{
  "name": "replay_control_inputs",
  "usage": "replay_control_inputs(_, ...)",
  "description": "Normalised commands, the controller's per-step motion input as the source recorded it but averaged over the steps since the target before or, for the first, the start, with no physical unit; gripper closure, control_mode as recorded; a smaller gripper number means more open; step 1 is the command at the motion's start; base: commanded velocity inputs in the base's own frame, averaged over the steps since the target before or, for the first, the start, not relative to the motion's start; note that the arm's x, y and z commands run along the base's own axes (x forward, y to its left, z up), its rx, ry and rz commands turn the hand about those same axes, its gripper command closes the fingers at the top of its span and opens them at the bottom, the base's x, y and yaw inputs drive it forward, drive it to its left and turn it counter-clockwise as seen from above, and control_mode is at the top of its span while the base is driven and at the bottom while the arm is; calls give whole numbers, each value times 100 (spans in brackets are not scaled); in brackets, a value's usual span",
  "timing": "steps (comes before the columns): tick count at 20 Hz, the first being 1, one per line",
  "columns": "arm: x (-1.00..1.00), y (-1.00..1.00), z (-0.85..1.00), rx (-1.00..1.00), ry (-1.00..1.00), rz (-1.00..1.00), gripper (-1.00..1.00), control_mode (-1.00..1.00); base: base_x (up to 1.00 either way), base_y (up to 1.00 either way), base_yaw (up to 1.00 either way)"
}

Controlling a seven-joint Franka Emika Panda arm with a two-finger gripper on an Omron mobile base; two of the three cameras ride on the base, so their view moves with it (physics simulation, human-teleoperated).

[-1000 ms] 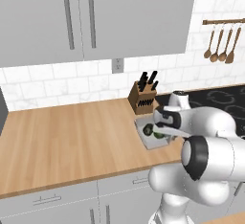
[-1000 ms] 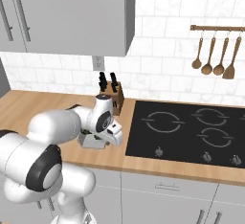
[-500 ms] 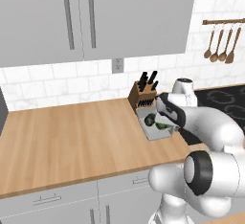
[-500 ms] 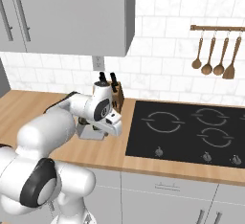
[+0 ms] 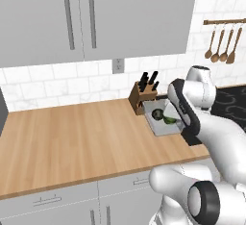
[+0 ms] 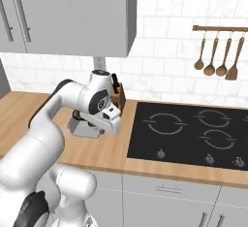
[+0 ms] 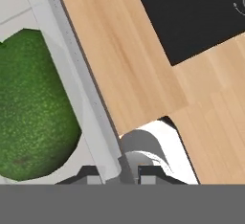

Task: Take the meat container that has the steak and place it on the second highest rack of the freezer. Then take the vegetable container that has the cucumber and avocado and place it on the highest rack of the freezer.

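Your hand is pinched onto the side wall of the vegetable container — fingers close together, one each side of the wall. The tray sits near the wooden surface, just beside the knife block, green produce inside.

Grey vegetable container, speckled green avocado, black hob.

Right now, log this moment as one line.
end effector: shut on vegetable container wall | container: held above counter | avocado: inside
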Motion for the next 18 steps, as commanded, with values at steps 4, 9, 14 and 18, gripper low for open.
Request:
replay_control_inputs(4,-72,3,54,4,-2,1,100,-100,0,0,0)
replay_control_inputs(9,-60,11,76,1,-3,0,100,-100,0,0,0)
replay_control_inputs(14,-44,8,62,0,-2,0,100,-100,0,0,0)
replay_control_inputs(18,-37,1,43,0,0,6,100,-100,0,0,0)
